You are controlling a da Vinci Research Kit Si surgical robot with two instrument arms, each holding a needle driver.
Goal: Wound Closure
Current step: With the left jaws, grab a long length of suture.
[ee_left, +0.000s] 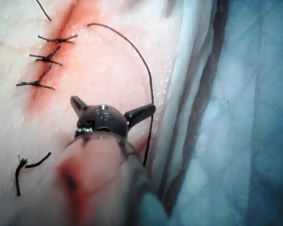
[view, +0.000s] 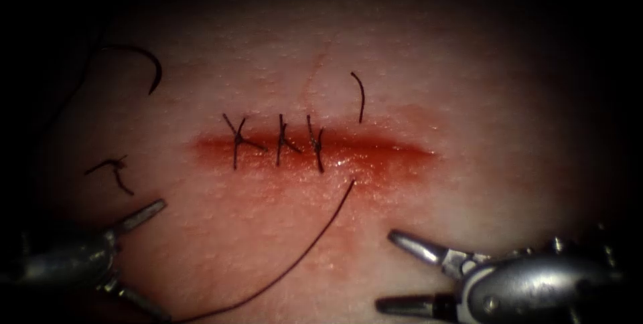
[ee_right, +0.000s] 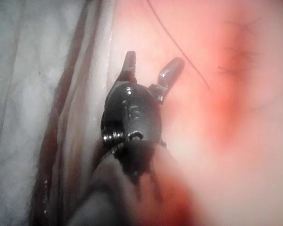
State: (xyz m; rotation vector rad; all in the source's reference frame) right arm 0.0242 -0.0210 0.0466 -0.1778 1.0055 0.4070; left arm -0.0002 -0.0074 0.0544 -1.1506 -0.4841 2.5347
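Both my tools hold nothing: left tool point(view: 144, 257) and right tool point(view: 392, 270) spread wide (needle point(view: 149, 63) lies far beyond the left one). Thread point(view: 301, 257) runs between them toward the cut point(view: 375, 153).

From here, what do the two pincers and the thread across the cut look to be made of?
Left pincer and right pincer: seemingly polished metal, grey with bright glints; both jaws spread, holding nothing. Thread: dark, thin, limp strand, probably matte suture filament, curving from the cut over the tissue; exact fibre unclear. The curved needle lies free on the tissue, upper left of the cut.
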